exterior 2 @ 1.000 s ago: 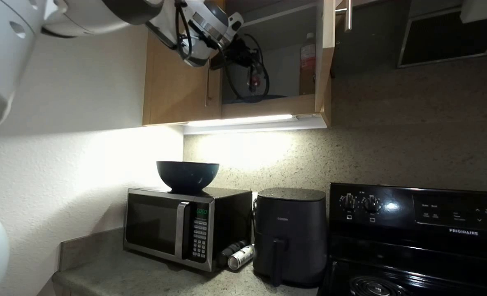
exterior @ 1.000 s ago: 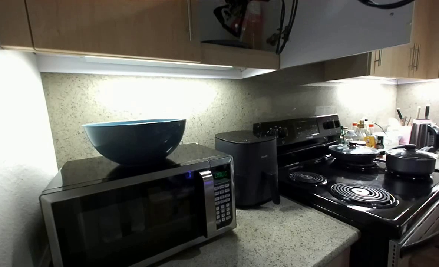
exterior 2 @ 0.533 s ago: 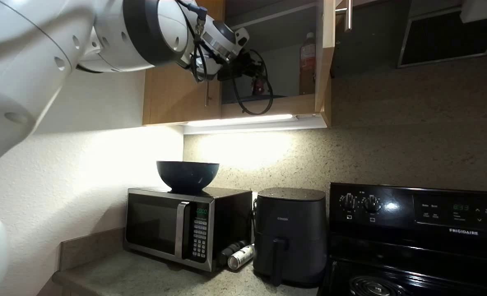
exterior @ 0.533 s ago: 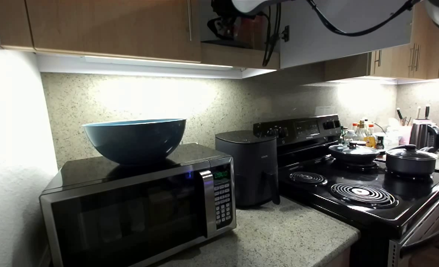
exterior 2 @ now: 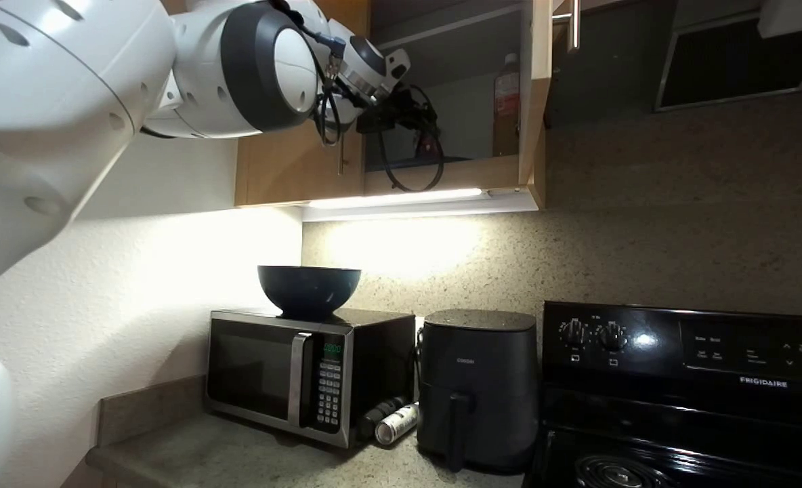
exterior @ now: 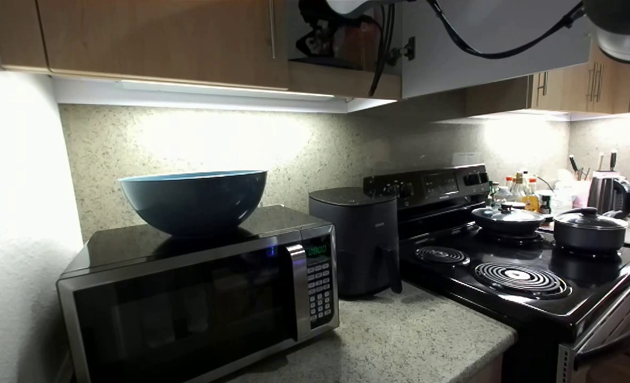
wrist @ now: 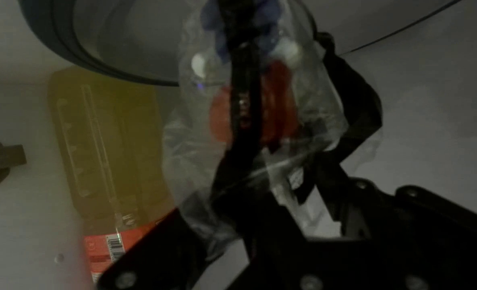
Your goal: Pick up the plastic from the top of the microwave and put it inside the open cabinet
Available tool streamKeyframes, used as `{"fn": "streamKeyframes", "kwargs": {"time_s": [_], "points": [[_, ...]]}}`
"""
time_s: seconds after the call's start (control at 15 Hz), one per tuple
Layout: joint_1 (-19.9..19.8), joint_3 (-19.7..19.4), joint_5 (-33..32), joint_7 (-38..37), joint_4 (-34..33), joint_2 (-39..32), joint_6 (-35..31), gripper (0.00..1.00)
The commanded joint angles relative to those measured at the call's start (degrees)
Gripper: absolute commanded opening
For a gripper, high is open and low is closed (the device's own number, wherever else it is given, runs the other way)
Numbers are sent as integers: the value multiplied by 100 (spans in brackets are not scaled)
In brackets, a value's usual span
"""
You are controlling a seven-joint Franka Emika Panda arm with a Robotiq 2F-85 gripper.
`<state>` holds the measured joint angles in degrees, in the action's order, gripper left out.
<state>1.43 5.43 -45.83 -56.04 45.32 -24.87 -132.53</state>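
Now releasing the crumpled plastic [wrist: 276, 106] from the jaws of the gripper [exterior 2: 423, 132], inside the open cabinet [exterior 2: 489, 175]. Letting it go near a red-labelled bottle [exterior 2: 507, 102] and a round dark-rimmed dish [wrist: 63, 44]. Well above the microwave [exterior 2: 320, 379], with the dark blue bowl [exterior 2: 309, 291] on its top.

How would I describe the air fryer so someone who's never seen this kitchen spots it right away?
Start with the black electric range and the silver-framed microwave. Between them on the countertop stands the air fryer, a dark upright body with rounded corners. A handle low on its solid front sets it apart from the microwave's glass door and keypad and the range's coil burners.
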Motion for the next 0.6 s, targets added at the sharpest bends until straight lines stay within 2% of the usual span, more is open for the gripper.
{"fn": "streamKeyframes", "kwargs": {"time_s": [0.0, 0.27, 0.4, 0.53], "points": [[108, 39, -28, 232, -110, 126, 188, 69], [247, -21, -186, 158, -76, 339, 121, 95], [288, -29, -234, 171, -10, 480, 202, 100], [305, 5, -234, 344, 181, 707, 394, 100]]}}
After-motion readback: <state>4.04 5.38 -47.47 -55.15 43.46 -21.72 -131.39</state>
